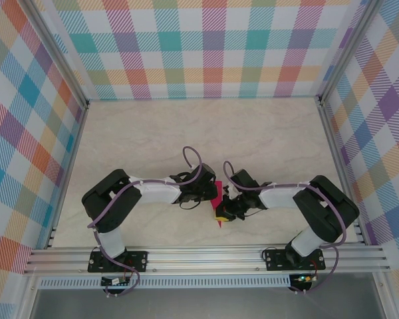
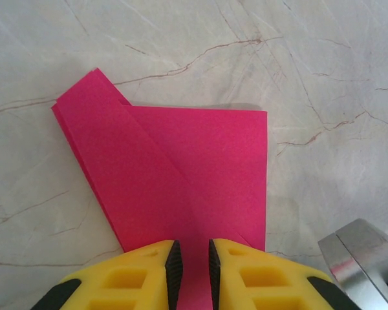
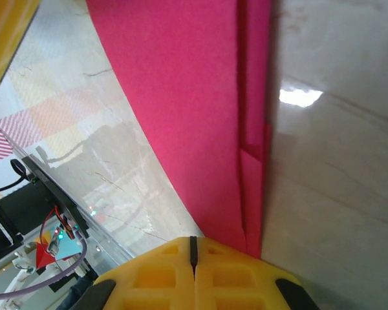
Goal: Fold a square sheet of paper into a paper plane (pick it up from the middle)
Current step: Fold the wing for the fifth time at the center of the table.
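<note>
Both arms meet over the marble table (image 1: 206, 133), just beyond the middle of the front rail (image 1: 206, 254). The pink sheet (image 2: 181, 168) sits between them there. One diagonal flap is folded across it, and the folds already make a narrow dart pointing toward the front rail. The left gripper (image 2: 191, 265) is part open over the sheet, its fingers a little apart. The right gripper (image 3: 194, 248) is pressed closed against the sheet, but I cannot tell whether it holds paper.

Pale marble-veined table (image 1: 206, 126), folded magenta paper (image 2: 181, 174) at its front middle, touching or lifted unclear
</note>
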### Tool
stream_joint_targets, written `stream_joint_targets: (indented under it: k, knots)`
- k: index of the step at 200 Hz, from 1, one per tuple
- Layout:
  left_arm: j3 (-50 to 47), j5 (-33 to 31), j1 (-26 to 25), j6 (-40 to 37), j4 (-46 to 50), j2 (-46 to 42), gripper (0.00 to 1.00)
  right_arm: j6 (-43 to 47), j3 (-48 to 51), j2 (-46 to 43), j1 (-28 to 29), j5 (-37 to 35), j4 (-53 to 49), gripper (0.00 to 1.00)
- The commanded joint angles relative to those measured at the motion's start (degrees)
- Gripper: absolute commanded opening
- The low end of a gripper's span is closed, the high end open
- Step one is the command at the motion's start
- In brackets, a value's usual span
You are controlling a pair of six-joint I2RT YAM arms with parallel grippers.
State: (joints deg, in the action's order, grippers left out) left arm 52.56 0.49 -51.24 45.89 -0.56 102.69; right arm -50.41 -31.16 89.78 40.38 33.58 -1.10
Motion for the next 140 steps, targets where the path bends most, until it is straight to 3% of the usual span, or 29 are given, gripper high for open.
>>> stream_joint_targets:
  k: [1,38,70,103,140]
  knots:
    - [-0.91,-2.21,0.09,1.13,3.86,3.07,0.23,0.46,5.57,-1.42,1.67,-0.18,-4.74,0.03]
    - [-0.96,-1.72,0.13,1.26,3.47,3.39,0.23,0.69,9.7,-5.56,2.16,0.01,-6.13,0.05]
    - [-1.1,-1.0,0.18,0.87,3.0,3.21,0.23,1.9,7.6,-8.93,2.16,0.24,-9.41,0.05]
    - [-1.03,0.29,0.14,0.38,2.32,3.21,0.23,0.5,2.54,-15.62,2.05,-6.18,-13.07,0.05]
    - [-0.21,1.09,0.11,0.17,2.6,3.48,0.23,-3.3,-0.7,-14.37,2.07,-7.4,-6.83,0.05]
